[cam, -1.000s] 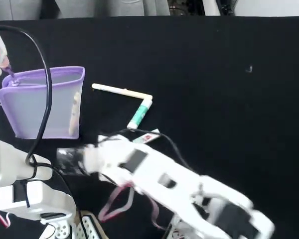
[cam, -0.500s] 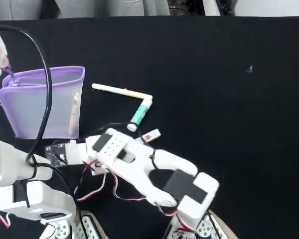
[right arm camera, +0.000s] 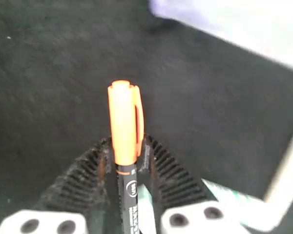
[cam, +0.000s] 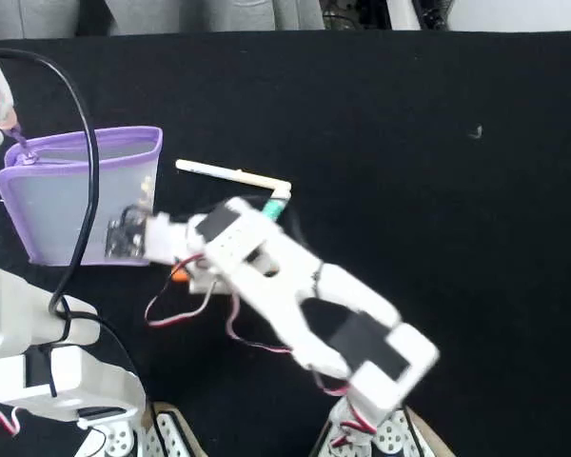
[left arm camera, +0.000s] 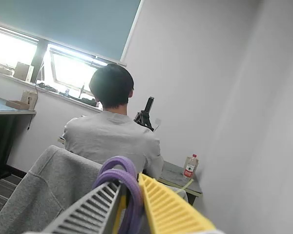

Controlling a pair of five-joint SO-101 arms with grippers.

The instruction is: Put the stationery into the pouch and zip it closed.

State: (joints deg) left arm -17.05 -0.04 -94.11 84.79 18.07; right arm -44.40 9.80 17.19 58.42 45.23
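Since a second ago the right arm swung from the near side of the table up and to the left, so its front end was sitting right at the near right corner of the pouch. The pouch itself hadn't budged, same for the loose pens.

The right claw was clamped down on the orange marker, fingers barely apart, just the width of the barrel. The orange cap stuck out past the fingertips and the black barrel ran back between them. In the right wrist view the pouch was a blurry purple edge a bit beyond the cap, not touching it.

The left claw was pinched on a purple loop of the pouch, grey finger on one side and yellow on the other. From above, that was the pouch's far left corner, with the pouch at the left side of the table.

The white pen lay just right of the pouch, and the green-and-white marker met its right end, half hidden under the right arm.
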